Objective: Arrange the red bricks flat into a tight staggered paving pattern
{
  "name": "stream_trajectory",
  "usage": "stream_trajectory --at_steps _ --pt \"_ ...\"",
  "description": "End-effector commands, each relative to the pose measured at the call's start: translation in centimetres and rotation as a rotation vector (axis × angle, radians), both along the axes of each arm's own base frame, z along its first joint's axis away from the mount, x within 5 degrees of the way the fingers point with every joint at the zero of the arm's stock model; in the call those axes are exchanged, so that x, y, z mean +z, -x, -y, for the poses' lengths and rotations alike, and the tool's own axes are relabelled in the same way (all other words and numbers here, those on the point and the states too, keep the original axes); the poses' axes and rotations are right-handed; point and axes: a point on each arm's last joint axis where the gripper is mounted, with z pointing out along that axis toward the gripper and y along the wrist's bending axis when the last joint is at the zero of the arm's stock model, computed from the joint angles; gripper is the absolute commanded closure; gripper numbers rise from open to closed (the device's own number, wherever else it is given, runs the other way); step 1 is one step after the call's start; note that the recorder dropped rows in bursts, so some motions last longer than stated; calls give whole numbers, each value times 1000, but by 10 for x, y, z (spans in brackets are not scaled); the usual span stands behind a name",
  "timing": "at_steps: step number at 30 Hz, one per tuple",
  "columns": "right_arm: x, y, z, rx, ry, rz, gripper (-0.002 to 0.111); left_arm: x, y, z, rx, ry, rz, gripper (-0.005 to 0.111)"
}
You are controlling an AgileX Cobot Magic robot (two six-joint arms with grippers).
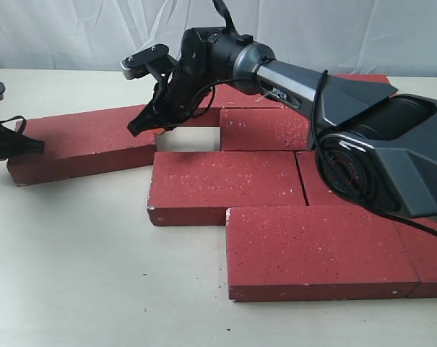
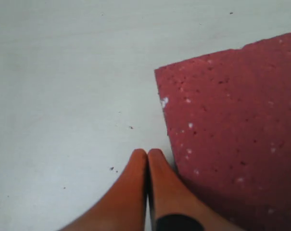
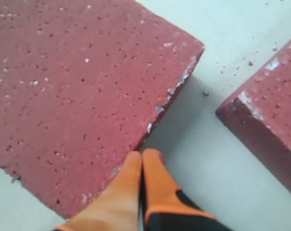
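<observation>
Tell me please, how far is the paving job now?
Done: the laid bricks on the right lie flat, staggered and close. Now: the left gripper and right gripper, both shut, sit at either end of the angled loose brick. Left: closing the gap beside it.

My right hand (image 3: 143,156) sits in the gap between the loose brick (image 1: 81,141) and the laid bricks (image 1: 225,186); the tabletop (image 1: 81,275) beside them lies open.

Left end effector (image 2: 146,156) and right end effector (image 3: 143,156) are both pinched closed, angled downward.
</observation>
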Motion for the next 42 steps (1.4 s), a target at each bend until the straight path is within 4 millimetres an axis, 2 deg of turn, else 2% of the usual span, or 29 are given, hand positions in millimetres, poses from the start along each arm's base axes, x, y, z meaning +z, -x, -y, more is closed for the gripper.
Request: stream_trajectory --at_steps 1,5,9,15,20,26,34,37,40,42 --pt "9 3 0 37 -12 -11 109 0 -1 3 -9 -1 4 107" --pt "13 7 3 74 24 -39 109 0 -2 2 -8 -3 8 107" --pt "29 9 5 79 22 -19 109 1 -2 2 -20 -17 15 107" --pt "40 9 6 79 20 12 109 1 -3 2 -19 -19 20 107" --pt "40 8 12 90 101 34 109 2 -4 6 -22 -16 28 107" --pt "40 9 12 92 92 12 109 4 -7 26 -75 -29 58 107" --pt "41 18 6 169 31 -60 109 5 -8 26 -74 -34 72 107" --pt "40 25 4 196 9 -131 109 5 -8 22 -64 -36 71 107" --pt "43 43 -6 345 -42 -209 109 5 -8 14 -43 -41 77 107" --pt "44 53 -18 425 -53 -188 109 6 -8 6 -21 -46 87 107"
